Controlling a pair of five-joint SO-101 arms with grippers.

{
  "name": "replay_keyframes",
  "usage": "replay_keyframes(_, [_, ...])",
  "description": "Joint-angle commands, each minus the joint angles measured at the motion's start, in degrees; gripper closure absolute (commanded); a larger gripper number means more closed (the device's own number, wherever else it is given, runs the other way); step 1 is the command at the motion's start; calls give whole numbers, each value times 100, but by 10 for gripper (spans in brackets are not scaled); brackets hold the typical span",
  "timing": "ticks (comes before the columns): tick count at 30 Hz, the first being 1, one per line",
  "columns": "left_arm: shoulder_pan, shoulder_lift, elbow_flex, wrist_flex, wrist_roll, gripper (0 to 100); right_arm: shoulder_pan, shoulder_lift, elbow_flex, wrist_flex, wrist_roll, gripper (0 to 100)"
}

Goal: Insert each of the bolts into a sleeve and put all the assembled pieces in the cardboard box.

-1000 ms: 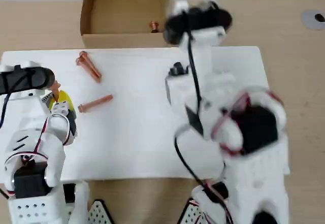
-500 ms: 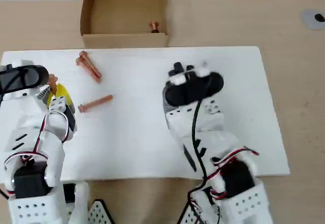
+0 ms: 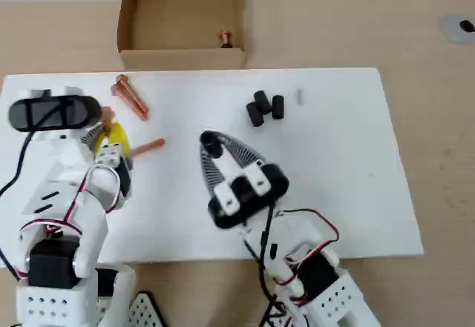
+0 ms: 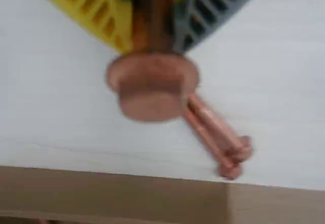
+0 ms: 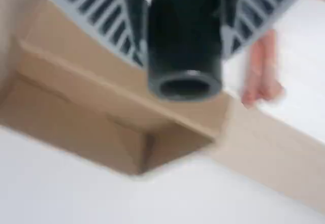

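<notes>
On the left side of the white board (image 3: 334, 179), the left gripper (image 4: 152, 10) was pinching a copper bolt (image 4: 152, 84) between its yellow finger and its grey finger. The bolt's round head stuck out in front of the fingertips. This bolt had no sleeve on it yet.

A little farther right, two loose bolts (image 3: 130, 96) lay side by side, touching, near the far edge of the board. One more loose bolt (image 3: 148, 147) lay on its own, just beside the left gripper.

Past the board stood the cardboard box (image 3: 182, 58). One small copper piece (image 3: 225, 39) sat inside it, by the right wall. It was probably a finished piece, but it was too small to be sure it had a sleeve.

Near the middle of the board, the right gripper (image 3: 215, 149) was pinching a black sleeve (image 5: 185, 41) between its two grey fingers, with the open end facing out. Beyond it, toward the far edge of the board, three spare sleeves (image 3: 266, 108) sat close together.

So most of the job looked left to do. Four bolts and four sleeves were not joined, and the held pair seemed next.
</notes>
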Motion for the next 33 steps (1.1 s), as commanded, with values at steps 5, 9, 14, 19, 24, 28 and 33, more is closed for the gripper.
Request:
replay_keyframes(5, [193,-84,-413,-1037,26,991,-180,-567,31,-193,-290,989])
replay_keyframes(9, [264,-84,-1073,-1266,35,991,-180,-382,31,105,-888,989])
replay_keyframes(14, [905,-338,-1512,-1160,26,993,-180,-251,40,123,-1292,989])
replay_keyframes(19, [1864,-1376,-1081,-1125,26,995,-180,-233,40,123,-1310,989])
replay_keyframes(24, [1943,-2624,185,-1169,-9,995,-180,-224,40,132,-1310,989])
replay_keyframes(28, [1943,-2642,448,-1204,26,995,-268,-215,40,132,-1310,989])
replay_keyframes(33, [1987,-2633,738,-2242,26,995,-787,-215,40,123,-1310,989])
